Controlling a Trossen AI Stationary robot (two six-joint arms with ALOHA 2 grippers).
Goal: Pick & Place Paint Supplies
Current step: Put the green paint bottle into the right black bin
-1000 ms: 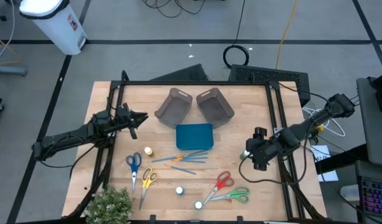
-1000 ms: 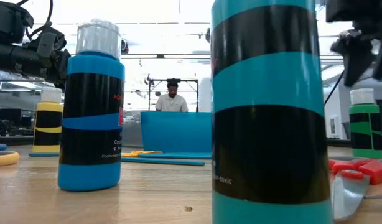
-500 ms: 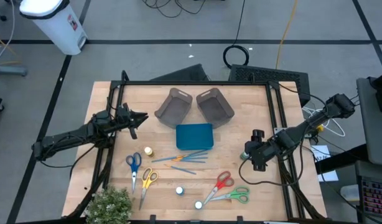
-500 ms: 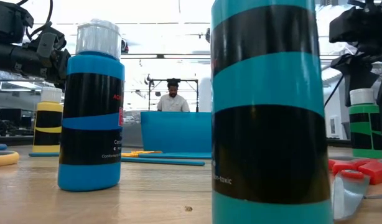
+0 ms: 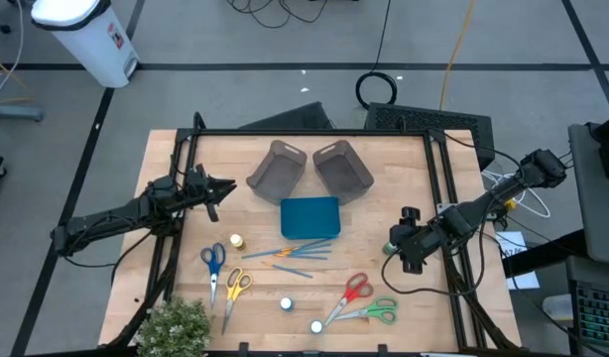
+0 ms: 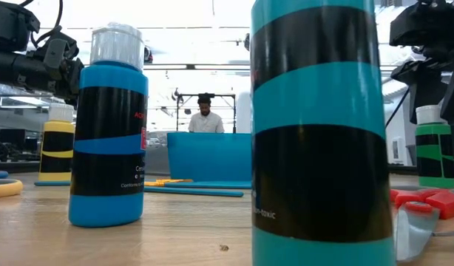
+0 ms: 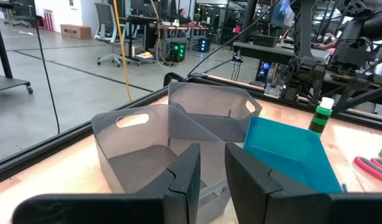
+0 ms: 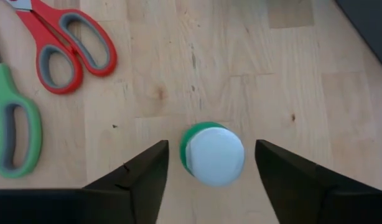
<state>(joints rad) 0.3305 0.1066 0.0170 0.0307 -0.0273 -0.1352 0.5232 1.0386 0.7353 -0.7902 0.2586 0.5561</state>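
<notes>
Change: right gripper [image 8: 206, 163] has dropped over the green bottle [image 8: 213, 154] near the worktop's right edge, fingers starting to narrow.
Grip: fingers either side, gaps showing, nothing held.
Meaning: probably a pick beginning.
Left gripper [image 7: 208, 171]: narrowly parted, empty, facing the bins [image 7: 166, 134].

Two grey bins [image 5: 309, 169], teal tray [image 5: 309, 217], potted plant [image 5: 176, 324], white drum [image 5: 84, 35] beyond.

Teal bottle [image 6: 319, 140] label: "non-toxic"; other print unreadable.
</notes>
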